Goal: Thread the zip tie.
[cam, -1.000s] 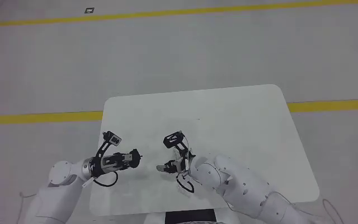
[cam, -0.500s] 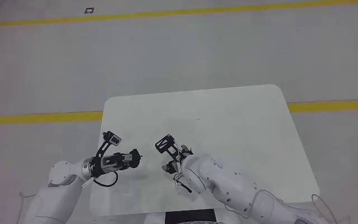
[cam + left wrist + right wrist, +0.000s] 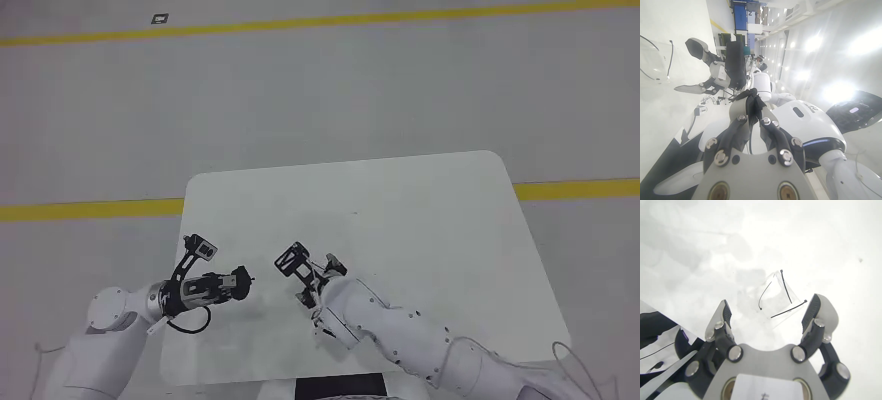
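Note:
My left gripper [image 3: 752, 94] is shut near the table's front left [image 3: 245, 279]; a thin black zip tie [image 3: 750, 136] runs back between its fingers. My right gripper [image 3: 770, 311] hangs open over a clear plastic holder [image 3: 780, 298] on the table. Three black zip ties lie in the holder: a curved one [image 3: 763, 294], a straight one [image 3: 786, 288] and one along the near edge [image 3: 788, 311]. From above, the right gripper [image 3: 312, 268] sits just right of the left one. The left wrist view shows the right gripper [image 3: 683, 66] open beside the holder [image 3: 657, 62].
The white table [image 3: 420, 210] has bare room across its far and right parts. Its front edge runs close behind both arms. A small dark speck [image 3: 860, 260] marks the tabletop beyond the holder.
The right arm has turned its gripper from pointing at the left gripper down toward the holder on the table, shifting slightly left. The left arm has kept still.

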You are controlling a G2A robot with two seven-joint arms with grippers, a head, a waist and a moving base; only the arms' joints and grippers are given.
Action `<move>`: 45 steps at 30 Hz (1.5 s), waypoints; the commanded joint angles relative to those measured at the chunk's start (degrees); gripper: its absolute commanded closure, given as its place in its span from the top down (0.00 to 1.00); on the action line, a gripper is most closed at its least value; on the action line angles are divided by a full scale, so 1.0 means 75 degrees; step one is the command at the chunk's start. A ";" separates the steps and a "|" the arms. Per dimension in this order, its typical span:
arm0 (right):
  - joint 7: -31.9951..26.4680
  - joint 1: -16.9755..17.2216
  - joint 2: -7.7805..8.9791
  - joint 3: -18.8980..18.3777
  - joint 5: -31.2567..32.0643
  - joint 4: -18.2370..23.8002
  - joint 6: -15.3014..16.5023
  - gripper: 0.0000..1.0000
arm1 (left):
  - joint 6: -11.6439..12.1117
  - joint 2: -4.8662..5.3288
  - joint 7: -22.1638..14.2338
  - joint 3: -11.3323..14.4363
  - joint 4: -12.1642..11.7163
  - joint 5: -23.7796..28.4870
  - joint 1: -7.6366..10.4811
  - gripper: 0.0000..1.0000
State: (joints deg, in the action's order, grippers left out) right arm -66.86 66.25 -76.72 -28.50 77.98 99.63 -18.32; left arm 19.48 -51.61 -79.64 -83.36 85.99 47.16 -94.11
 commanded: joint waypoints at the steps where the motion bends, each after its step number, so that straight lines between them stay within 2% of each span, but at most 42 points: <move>1: -0.0092 -0.0117 -0.0089 0.0083 0.0159 -0.0100 -0.0011 1.00 | 0.0000 0.0000 0.0000 0.0000 0.0000 0.0000 0.0000 0.00; 3: -0.0174 -0.0216 -0.0179 0.0163 0.0270 -0.0212 -0.0009 0.97 | 0.0000 0.0000 0.0000 0.0000 0.0000 0.0000 0.0000 0.00; 4: -0.0207 -0.0268 -0.0237 0.0202 0.0323 -0.0302 -0.0016 0.88 | 0.0000 0.0000 0.0000 0.0000 0.0000 0.0000 0.0000 0.00; 6: -0.0258 -0.0347 -0.0321 0.0243 0.0402 -0.0506 -0.0027 0.50 | 0.0000 0.0000 0.0000 0.0000 0.0000 0.0000 0.0000 0.00; 7: -0.0290 -0.0386 -0.0375 0.0265 0.0464 -0.0635 -0.0065 0.48 | 0.0000 0.0000 0.0000 0.0000 0.0000 0.0000 0.0000 0.00; 8: -0.0293 -0.0396 -0.0414 0.0277 0.0476 -0.0701 -0.0087 0.48 | 0.0000 0.0000 0.0000 0.0000 0.0000 0.0000 0.0000 0.00; 9: -0.0279 -0.0392 -0.0449 0.0273 0.0462 -0.0746 -0.0119 0.79 | 0.0000 0.0000 0.0000 0.0000 0.0000 0.0000 0.0000 0.00; 10: -0.0279 -0.0392 -0.0449 0.0273 0.0462 -0.0746 -0.0119 1.00 | 0.0000 0.0000 0.0000 0.0000 0.0000 0.0000 0.0000 0.00; 17: -0.0230 -0.0381 -0.0447 0.0265 0.0482 -0.0764 -0.0117 1.00 | 0.0000 0.0000 0.0000 0.0000 0.0000 0.0000 0.0000 0.00; 19: -0.0089 -0.0298 -0.0440 0.0226 0.0708 -0.0860 -0.0103 1.00 | 0.0000 0.0000 0.0000 0.0000 0.0000 0.0000 0.0000 0.00; 23: -0.0275 -0.0205 -0.0466 0.0194 0.1132 -0.0816 0.0012 1.00 | 0.0000 0.0000 0.0000 0.0000 0.0000 0.0000 0.0000 0.00; 24: -0.0332 -0.0180 -0.0480 0.0185 0.1253 -0.0803 0.0035 0.84 | 0.0000 0.0000 0.0000 0.0000 0.0000 0.0000 0.0000 0.00; 25: -0.0361 -0.0156 -0.0491 0.0177 0.1327 -0.0787 0.0047 0.55 | 0.0000 0.0000 0.0000 0.0000 0.0000 0.0000 0.0000 0.00; 26: -0.0383 -0.0130 -0.0503 0.0168 0.1392 -0.0771 0.0061 0.46 | 0.0000 0.0000 0.0000 0.0000 0.0000 0.0000 0.0000 0.00; 34: -0.0409 0.0042 -0.0558 0.0010 0.1597 -0.0718 0.0172 0.19 | 0.0000 0.0000 0.0000 0.0000 0.0000 0.0000 0.0000 0.00; 37: -0.0393 0.0046 -0.0555 0.0009 0.1597 -0.0748 0.0182 0.16 | 0.0000 0.0000 0.0000 0.0000 0.0000 0.0000 0.0000 0.00; 42: -0.0373 0.0009 -0.0564 0.0093 0.1597 -0.0823 0.0171 0.20 | 0.0000 0.0000 0.0000 0.0000 0.0000 0.0000 0.0000 0.00; 45: -0.0354 0.0009 -0.0575 0.0122 0.1597 -0.0853 0.0156 0.18 | 0.0000 0.0000 0.0000 0.0000 0.0000 0.0000 0.0000 0.00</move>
State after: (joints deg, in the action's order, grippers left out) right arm -69.55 66.31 -81.01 -27.62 89.95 93.30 -17.13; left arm 19.48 -51.61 -79.64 -83.36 85.99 47.16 -94.11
